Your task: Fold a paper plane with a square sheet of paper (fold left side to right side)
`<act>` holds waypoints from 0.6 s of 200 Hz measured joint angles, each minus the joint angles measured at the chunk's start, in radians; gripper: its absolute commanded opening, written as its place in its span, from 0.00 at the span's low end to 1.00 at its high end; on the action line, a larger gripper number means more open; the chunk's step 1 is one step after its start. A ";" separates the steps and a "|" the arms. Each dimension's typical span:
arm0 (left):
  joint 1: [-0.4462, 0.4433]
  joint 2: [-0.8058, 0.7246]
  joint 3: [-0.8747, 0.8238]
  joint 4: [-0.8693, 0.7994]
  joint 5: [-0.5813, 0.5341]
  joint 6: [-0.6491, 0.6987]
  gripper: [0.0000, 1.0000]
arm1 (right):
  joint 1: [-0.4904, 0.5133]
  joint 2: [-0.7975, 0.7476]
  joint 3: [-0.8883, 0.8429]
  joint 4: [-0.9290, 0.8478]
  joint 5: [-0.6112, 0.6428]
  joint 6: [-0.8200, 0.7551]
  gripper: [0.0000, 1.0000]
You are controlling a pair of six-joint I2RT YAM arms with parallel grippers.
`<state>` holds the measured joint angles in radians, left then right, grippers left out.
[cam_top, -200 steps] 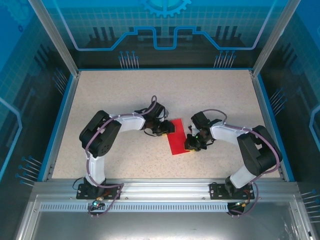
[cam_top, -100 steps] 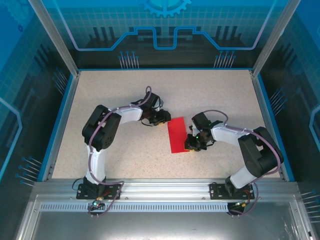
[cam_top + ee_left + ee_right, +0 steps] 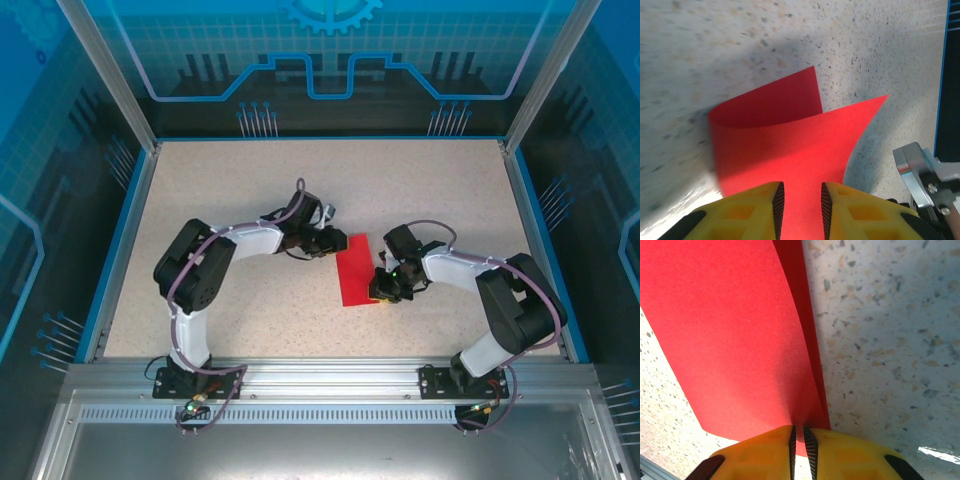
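We look down on a speckled beige table (image 3: 230, 190) with two robot arms reaching toward its middle. Between them lies a bright red sheet of paper (image 3: 355, 272), folded over on itself into a tall, narrow shape. The left gripper (image 3: 335, 243) sits at the sheet's far left corner. The right gripper (image 3: 383, 288) sits at its near right edge, so the paper spans the space between the two sets of jaws.

From the left wrist, we look past two yellow fingers (image 3: 752, 207) standing apart with a clear gap, so these jaws are open. Red paper shows through the gap and spreads out ahead of the jaws. Its upper layer curves up off the lower one, with a pointed corner sticking out ahead and to the right.

From the right wrist, the two yellow fingers (image 3: 840, 452) are drawn almost together, leaving only a thin slit. Both red layers run straight under that slit, and these jaws press the folded sheet down. Ahead and to the left of these jaws the paper fans out wide. To their right lies bare table.
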<state>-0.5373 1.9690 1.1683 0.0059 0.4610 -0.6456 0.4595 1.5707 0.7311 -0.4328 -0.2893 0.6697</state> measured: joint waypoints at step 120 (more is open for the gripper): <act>0.028 0.122 0.117 -0.054 -0.084 0.016 0.29 | 0.001 -0.027 -0.027 0.023 -0.003 0.021 0.19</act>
<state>-0.5091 2.0911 1.2850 -0.0479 0.3775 -0.6292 0.4603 1.5440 0.7044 -0.4103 -0.2924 0.6903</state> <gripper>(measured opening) 0.289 0.191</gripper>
